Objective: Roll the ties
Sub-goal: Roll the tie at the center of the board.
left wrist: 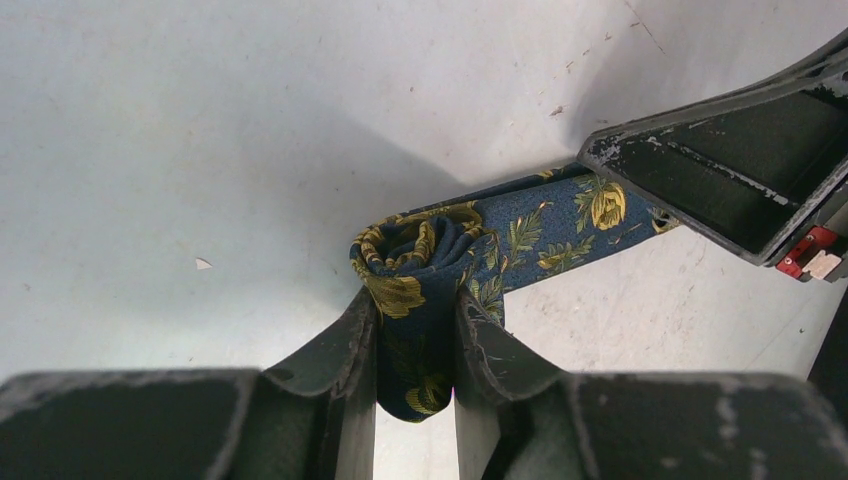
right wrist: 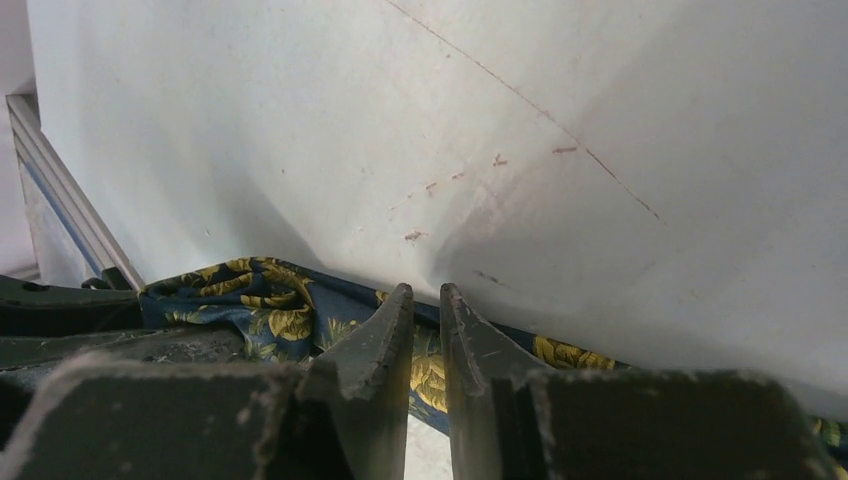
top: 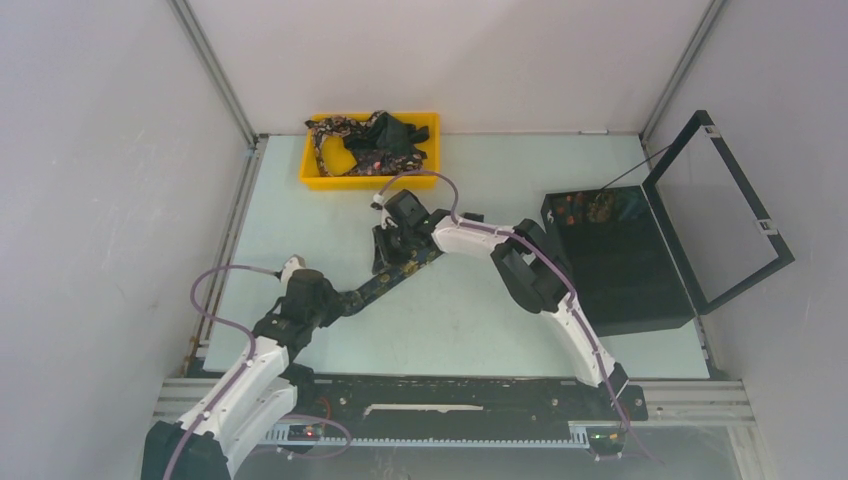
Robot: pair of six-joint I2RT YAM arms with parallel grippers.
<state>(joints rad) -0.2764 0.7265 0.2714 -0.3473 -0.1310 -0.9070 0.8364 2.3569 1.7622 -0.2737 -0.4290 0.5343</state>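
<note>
One tie (top: 382, 284), diagonal, near-left to far-right

The long narrow fabric necktie (left wrist: 540, 230) is showing deep navy blue, patterned with golden-yellow roses and olive-green leafy sprigs. The rectangular plastic tray (top: 330, 182) is glowing bright yellow, and the heap of fabric ties (top: 385, 140) in it is looking near black with gold and reddish flecks. The smooth flat tabletop (top: 480, 320) is reading pale mint-white, and the hinged rectangular box (top: 625, 270) is showing black.

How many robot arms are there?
2. The left arm, near-left: left gripper clamping the rolled end of the dark floral fabric necktie. The right arm, near-right: right gripper just over it farther along. None seem hidden.
</note>
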